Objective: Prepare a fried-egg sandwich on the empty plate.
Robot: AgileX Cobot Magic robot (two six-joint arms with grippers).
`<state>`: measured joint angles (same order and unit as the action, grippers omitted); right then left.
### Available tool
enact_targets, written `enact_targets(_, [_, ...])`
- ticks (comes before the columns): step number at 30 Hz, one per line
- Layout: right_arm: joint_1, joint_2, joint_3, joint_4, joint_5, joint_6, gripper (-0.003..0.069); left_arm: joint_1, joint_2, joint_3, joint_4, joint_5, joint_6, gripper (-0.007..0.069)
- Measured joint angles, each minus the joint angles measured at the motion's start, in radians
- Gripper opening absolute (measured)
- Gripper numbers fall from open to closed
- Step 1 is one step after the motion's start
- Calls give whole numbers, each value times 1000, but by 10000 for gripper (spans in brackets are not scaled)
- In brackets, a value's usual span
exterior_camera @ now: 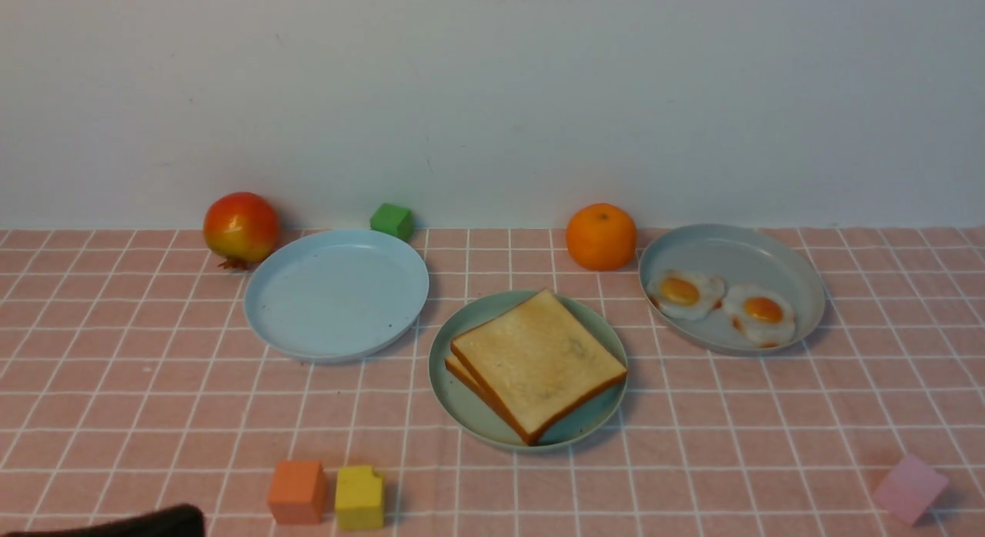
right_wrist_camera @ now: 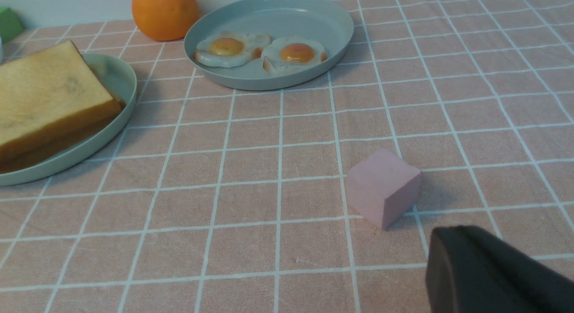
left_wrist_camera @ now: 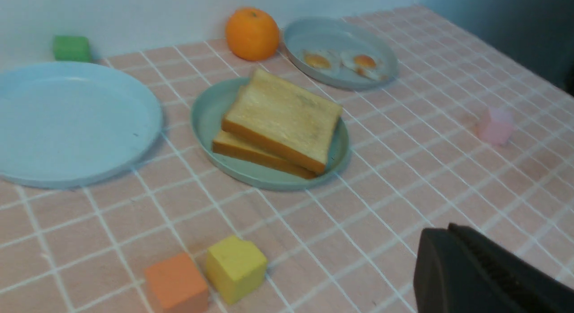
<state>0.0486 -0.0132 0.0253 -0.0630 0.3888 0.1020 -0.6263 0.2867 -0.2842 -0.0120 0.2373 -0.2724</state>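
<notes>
The round teal plate [exterior_camera: 462,402] sits mid-table and bears two thick toast slices [exterior_camera: 539,356] stacked slightly askew like a sandwich; whatever lies between them is hidden. The same plate [left_wrist_camera: 208,120] and toast [left_wrist_camera: 287,115] show in the left wrist view. Two fried eggs [exterior_camera: 685,293] lie in the grey-blue plate [exterior_camera: 731,248] at the right. My left gripper [left_wrist_camera: 441,234] hovers well up near the front left, shut and holding nothing. My right gripper [right_wrist_camera: 448,241] is shut and holding nothing, close to a pink cube [right_wrist_camera: 383,185].
A bare sky-blue plate [exterior_camera: 336,291] lies left of the toast. A red fruit [exterior_camera: 241,228], a green cube [exterior_camera: 392,220] and an orange [exterior_camera: 601,235] stand along the back wall. Orange [exterior_camera: 297,491] and yellow [exterior_camera: 359,497] cubes sit at the front left.
</notes>
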Motion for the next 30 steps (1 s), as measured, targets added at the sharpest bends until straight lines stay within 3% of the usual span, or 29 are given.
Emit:
enact_targets(1, [0,0,0,0,0,0,4,22,-8,2,-2,0,0,13])
enact_targets(4, [0,0,0,0,0,0,4,239,-173,68,-26,-3,6,13])
enact_targets(5, [0,0,0,0,0,0,4,239,-182,73,-27,-3,8,13])
enact_targets(6, [0,0,0,0,1,0,6,349,-256,123,-43,2,21,13])
enact_targets(10, [0,0,0,0,1,1,8,479,-296,245,-80,25,39,13])
enact_targets(14, [0,0,0,0,2,1,8,520,-296,306,-130,108,44,13])
enact_targets(30, [0,0,-1,0,4,1,15,522,-296,306,-170,116,44,13])
